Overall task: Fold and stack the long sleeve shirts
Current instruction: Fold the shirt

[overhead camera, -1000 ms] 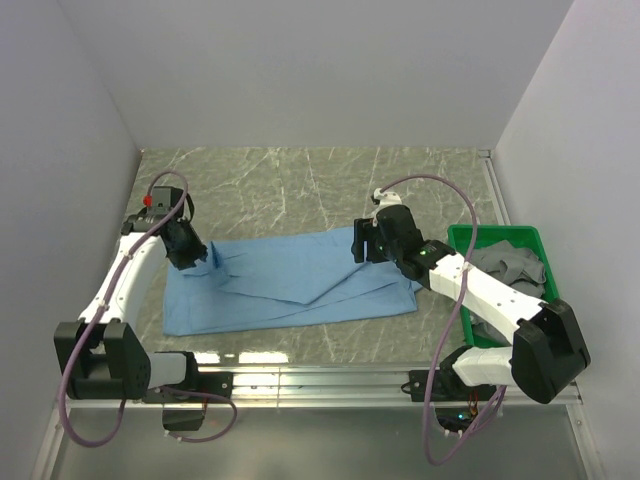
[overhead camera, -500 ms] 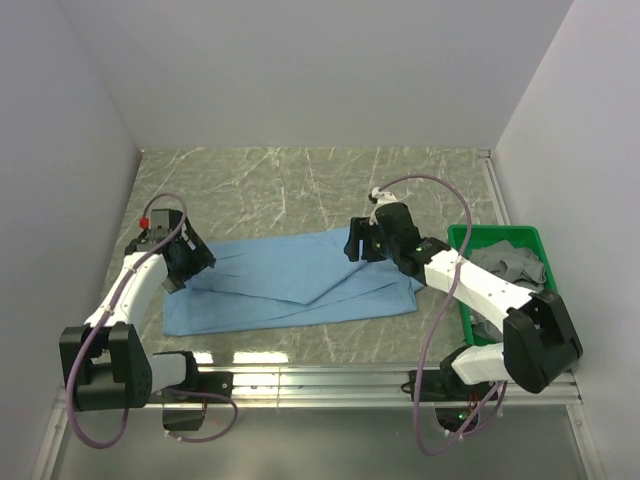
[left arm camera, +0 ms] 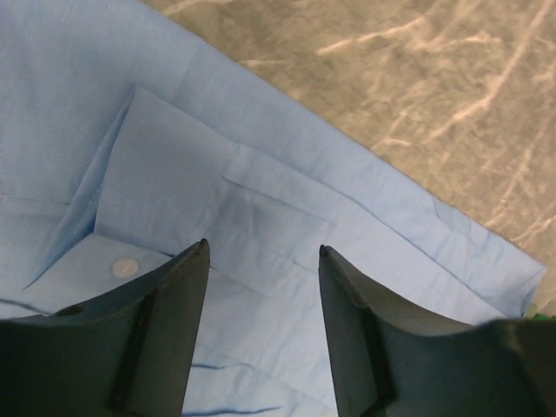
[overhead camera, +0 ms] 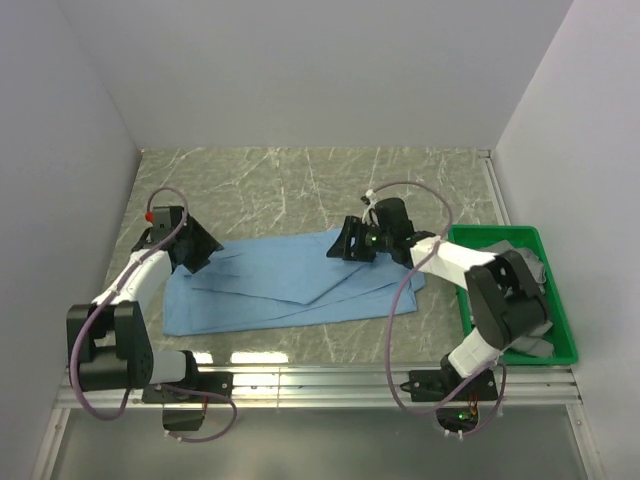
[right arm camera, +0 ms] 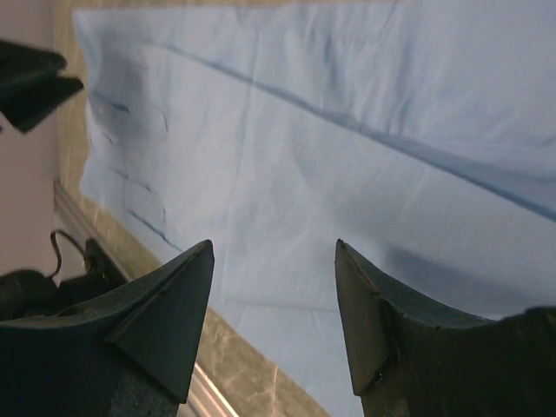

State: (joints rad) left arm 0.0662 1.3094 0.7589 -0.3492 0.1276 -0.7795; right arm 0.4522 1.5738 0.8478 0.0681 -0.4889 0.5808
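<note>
The left gripper [left arm camera: 261, 250] and right gripper [right arm camera: 274, 245] are held parted and empty over the blue shirt [overhead camera: 290, 290], judged mid-fold; an edge below each must be grasped next.

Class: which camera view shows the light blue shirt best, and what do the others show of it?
The top external view: the light blue shirt is seen almost whole, spread out with folded layers. The left wrist view shows only a folded patch with a button; the right wrist view, a creased stretch.
</note>
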